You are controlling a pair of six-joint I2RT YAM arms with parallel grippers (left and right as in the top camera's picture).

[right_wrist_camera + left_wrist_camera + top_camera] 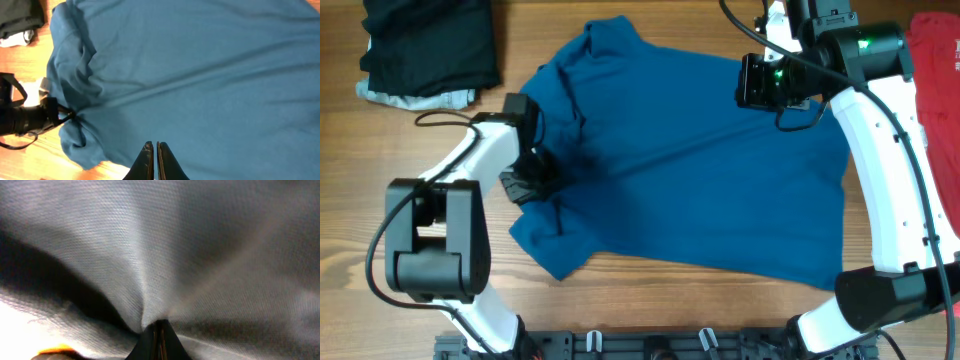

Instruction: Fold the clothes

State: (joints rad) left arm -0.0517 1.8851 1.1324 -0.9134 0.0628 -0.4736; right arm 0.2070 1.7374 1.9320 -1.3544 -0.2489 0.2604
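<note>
Blue shirt (700, 170) spread flat; left gripper (159, 326) pinching its cloth; right gripper (153, 148) closed over it.

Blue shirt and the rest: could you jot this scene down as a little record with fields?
Blue shirt: spread on the table, bunched at its left side
Left gripper: shut, pinching the shirt's left side
Right gripper: shut over the shirt; grip unclear
Black clothes: piled far left, pale piece beneath
Red shirt: right edge, partly out of view
</note>
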